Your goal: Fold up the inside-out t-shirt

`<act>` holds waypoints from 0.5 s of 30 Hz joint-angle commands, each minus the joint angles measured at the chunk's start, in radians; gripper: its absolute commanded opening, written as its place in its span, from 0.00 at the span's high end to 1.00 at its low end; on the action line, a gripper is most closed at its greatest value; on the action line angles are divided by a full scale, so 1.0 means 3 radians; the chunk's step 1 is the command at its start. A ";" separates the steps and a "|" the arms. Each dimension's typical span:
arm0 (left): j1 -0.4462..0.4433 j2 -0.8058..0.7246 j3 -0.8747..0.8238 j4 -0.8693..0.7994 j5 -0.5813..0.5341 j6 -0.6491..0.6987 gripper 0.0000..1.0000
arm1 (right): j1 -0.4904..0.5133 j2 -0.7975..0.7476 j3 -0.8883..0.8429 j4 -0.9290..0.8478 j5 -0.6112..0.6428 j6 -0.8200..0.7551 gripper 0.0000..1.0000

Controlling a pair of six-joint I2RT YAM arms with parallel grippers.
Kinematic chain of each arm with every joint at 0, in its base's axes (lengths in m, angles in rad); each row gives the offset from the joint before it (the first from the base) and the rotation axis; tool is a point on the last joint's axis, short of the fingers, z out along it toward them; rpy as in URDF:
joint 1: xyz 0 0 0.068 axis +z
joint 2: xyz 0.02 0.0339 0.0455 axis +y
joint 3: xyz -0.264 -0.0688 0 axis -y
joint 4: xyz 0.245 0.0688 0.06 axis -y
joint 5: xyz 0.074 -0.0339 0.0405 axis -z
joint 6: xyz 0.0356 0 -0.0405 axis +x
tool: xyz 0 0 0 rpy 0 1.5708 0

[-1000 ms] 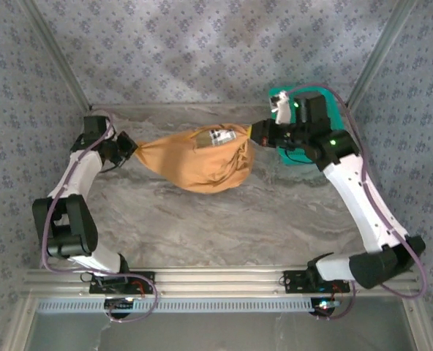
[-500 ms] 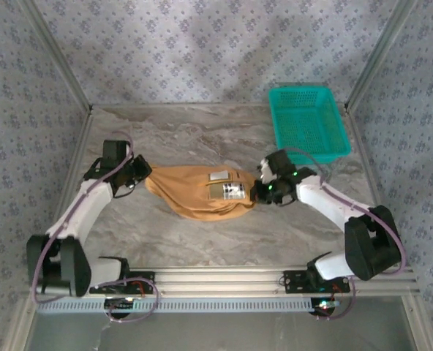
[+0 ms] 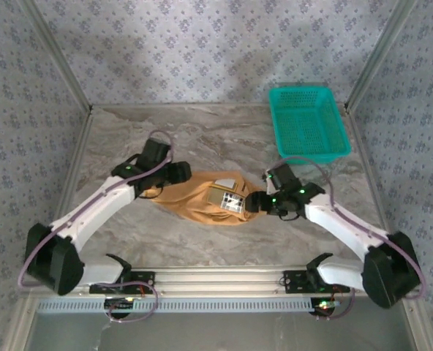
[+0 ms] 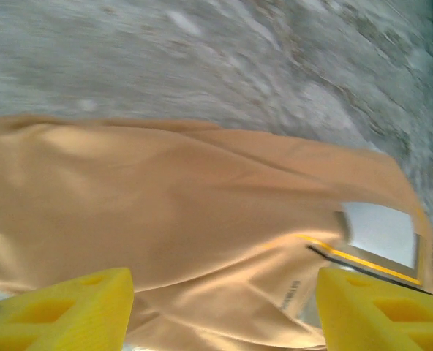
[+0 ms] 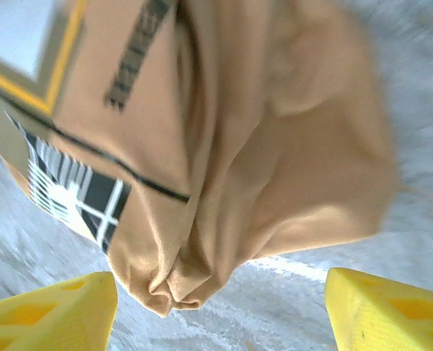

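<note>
T-shirt (image 3: 209,199) lies crumpled mid-table (image 3: 202,139) between the arms; sleeves can't be made out, wrist views blurred. Left gripper (image 4: 224,287) wide open, holding nothing, fingers cropped at frame bottom. Right gripper (image 5: 220,292) likewise, bunched shirt end just ahead.

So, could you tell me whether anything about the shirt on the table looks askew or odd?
Yes: the t-shirt lies bunched in a rumpled lump mid-table rather than spread flat, and its end nearest the right gripper is twisted into a knot of folds. Nothing looks torn or spilled.
</note>
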 commanded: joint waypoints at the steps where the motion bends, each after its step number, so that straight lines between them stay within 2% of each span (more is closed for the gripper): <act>1: -0.0393 0.0464 0.0367 0.0210 0.0120 0.0054 0.30 | -0.0431 -0.0274 -0.0146 -0.0229 0.0110 0.0221 0.23; 5: -0.0810 0.1090 0.0931 0.0021 0.0197 0.0310 0.26 | -0.0871 -0.0404 -0.0238 -0.0347 -0.0025 0.0289 0.24; 10: -0.1108 0.1829 0.1545 -0.0438 0.0235 0.0551 0.25 | -0.1103 -0.0380 -0.0293 -0.0321 -0.0178 0.0274 0.25; 11: -0.1140 0.1980 0.1643 -0.0505 0.0284 0.0565 0.31 | -0.1120 -0.0356 -0.0301 -0.0272 -0.0195 0.0275 0.25; 12: -0.1158 0.2103 0.1718 -0.0551 0.0354 0.0566 0.43 | -0.1123 -0.0315 -0.0300 -0.0215 -0.0196 0.0178 0.25; 13: -0.1155 0.2206 0.1783 -0.0559 0.0460 0.0559 0.64 | -0.1094 -0.0261 -0.0302 -0.0109 -0.0241 0.0200 0.25; 15: -0.1136 0.2260 0.1889 -0.0719 0.0513 0.0536 0.91 | -0.1016 -0.0134 -0.0310 0.0054 -0.0319 0.0282 0.26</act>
